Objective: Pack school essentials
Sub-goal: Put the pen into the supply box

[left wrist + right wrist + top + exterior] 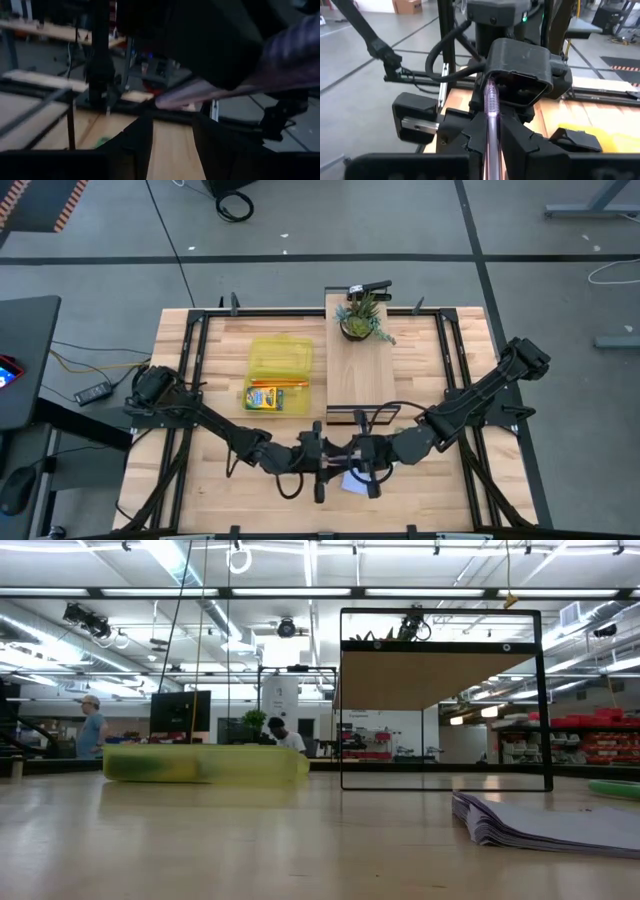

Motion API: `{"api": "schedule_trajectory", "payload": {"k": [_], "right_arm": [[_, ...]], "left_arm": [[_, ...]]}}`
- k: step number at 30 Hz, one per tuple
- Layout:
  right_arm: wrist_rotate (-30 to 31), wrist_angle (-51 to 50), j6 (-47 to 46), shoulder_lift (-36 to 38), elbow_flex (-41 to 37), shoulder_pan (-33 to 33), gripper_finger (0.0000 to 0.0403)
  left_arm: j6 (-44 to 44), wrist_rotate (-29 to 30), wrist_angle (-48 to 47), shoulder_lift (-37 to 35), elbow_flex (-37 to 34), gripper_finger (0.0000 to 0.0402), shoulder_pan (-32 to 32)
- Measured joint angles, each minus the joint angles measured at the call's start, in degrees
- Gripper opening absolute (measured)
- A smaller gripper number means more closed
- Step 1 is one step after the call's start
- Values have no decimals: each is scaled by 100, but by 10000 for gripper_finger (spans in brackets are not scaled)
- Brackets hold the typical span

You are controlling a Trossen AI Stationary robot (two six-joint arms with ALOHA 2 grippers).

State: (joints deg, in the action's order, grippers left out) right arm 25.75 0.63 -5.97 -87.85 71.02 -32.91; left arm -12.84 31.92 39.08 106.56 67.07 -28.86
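Observation:
Both grippers meet above the table's near middle, facing each other: my left gripper [318,455] and my right gripper [368,452]. The right gripper [492,146] is shut on a translucent purple pen [491,107], which points at the left arm's wrist housing [520,70]. The left gripper [172,150] is open, with bare wood showing between its fingers and the blurred pen [210,90] above them. The light blue sticky-note pad [354,484] lies flat under the grippers. The crayon box [264,396] lies in the yellow case [281,359]. I cannot make out the scissors. My right gripper pinches the purple pen's shaft [490,131] between its two fingers. The pen lies along the fingers and sticks out forward, level, toward the table's left. It is lifted clear of the table. Whether its far end [489,84] touches the left arm I cannot tell.
A black-framed wooden shelf [360,365] stands at the far middle with the potted plant [362,320] on it. In the low view it is the frame [440,700], with the yellow case [200,762] to its left and the pad [550,825] near right. People are in the room behind.

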Motion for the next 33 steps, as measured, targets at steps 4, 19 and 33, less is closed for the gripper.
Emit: {"api": "schedule_trajectory", "payload": {"k": [4,19,33], "right_arm": [[19,12,129,0,165,2,51],[94,135,239,0,334,24,51],[200,145,309,0,343,24,51]], "left_arm": [[289,-3,387,0,0,137,8],[914,153,940,0,0,133,52],[919,179,1039,9,-7,68,57]]}}
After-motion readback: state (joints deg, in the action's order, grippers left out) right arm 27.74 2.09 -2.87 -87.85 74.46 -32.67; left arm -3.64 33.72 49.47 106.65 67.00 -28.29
